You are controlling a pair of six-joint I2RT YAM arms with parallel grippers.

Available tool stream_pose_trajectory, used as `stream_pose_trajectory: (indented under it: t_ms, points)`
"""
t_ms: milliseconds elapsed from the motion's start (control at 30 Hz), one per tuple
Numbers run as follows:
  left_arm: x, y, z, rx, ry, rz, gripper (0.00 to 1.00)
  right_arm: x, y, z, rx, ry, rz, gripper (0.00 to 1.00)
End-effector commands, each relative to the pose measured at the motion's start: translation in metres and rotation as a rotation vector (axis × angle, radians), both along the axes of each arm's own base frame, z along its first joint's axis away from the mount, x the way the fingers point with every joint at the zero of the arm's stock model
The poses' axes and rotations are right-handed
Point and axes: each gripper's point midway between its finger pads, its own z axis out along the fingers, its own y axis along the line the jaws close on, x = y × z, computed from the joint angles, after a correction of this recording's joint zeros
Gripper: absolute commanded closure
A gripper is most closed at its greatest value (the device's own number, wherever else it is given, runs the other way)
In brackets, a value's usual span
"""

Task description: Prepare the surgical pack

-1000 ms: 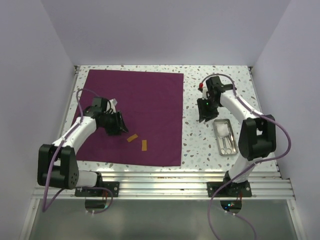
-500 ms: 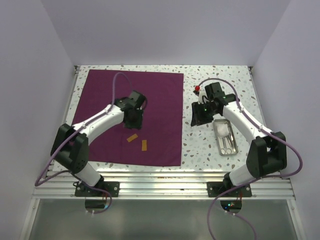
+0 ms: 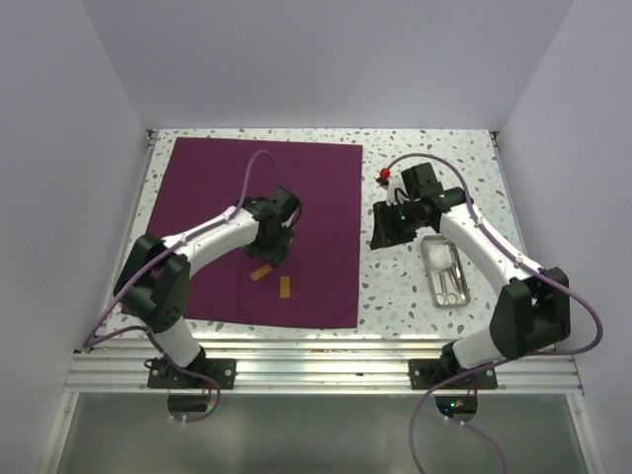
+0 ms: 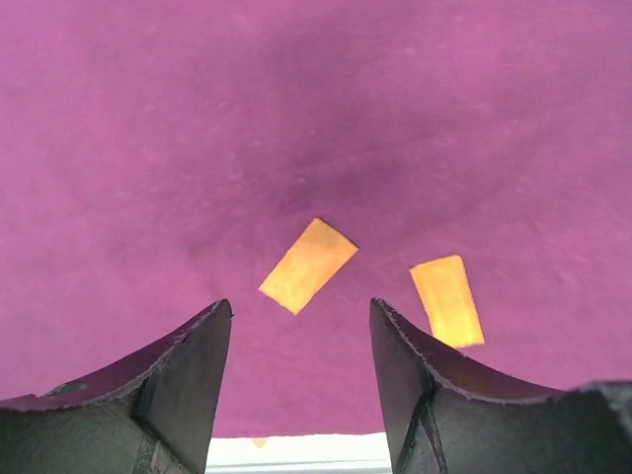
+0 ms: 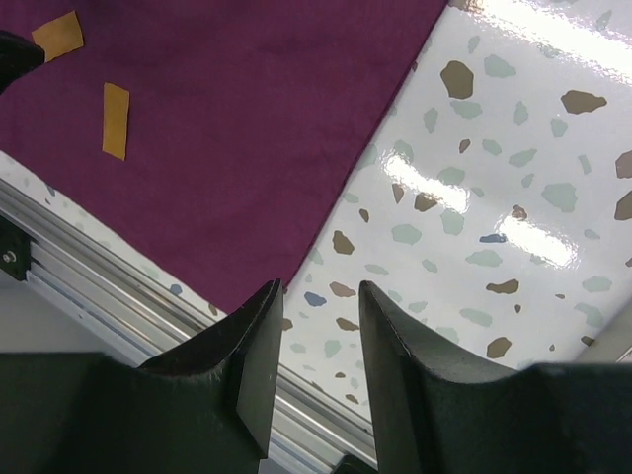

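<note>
The left fingers (image 4: 188, 375) stand apart with nothing between them, poised over the plum-purple cloth (image 3: 316, 178) just short of two orange strips (image 4: 307, 265). The right fingers (image 5: 247, 355) leave a narrower gap, also empty, above the speckled table (image 3: 425, 148) beside the cloth's right edge. Only the top view shows the cloth spread flat as a square over the table's left half, and a metal tray (image 3: 424, 267) of instruments toward the right edge. The right wrist view and the top view both show the cloth's near right corner close to the table's near edge.
</note>
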Motion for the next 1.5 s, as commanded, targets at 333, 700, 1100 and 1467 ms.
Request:
stream_pose_trajectory:
  t_ms: [333,700,1100,1467]
  points:
    - [0.004,-0.007,-0.008,-0.248,0.119,-0.156,0.36,0.002,0.007,0.015,0.041,-0.049,0.019,0.59]
    - [-0.005,0.007,-0.031,-0.21,0.187,-0.168,0.38,0.004,0.006,0.015,0.035,-0.056,0.021,0.6]
    - [-0.006,0.008,-0.045,-0.213,0.22,-0.159,0.41,0.004,0.006,0.012,0.038,-0.043,0.023,0.6]
    - [-0.004,0.017,-0.052,-0.164,0.22,-0.134,0.47,0.005,0.009,0.01,0.046,-0.031,0.025,0.62]
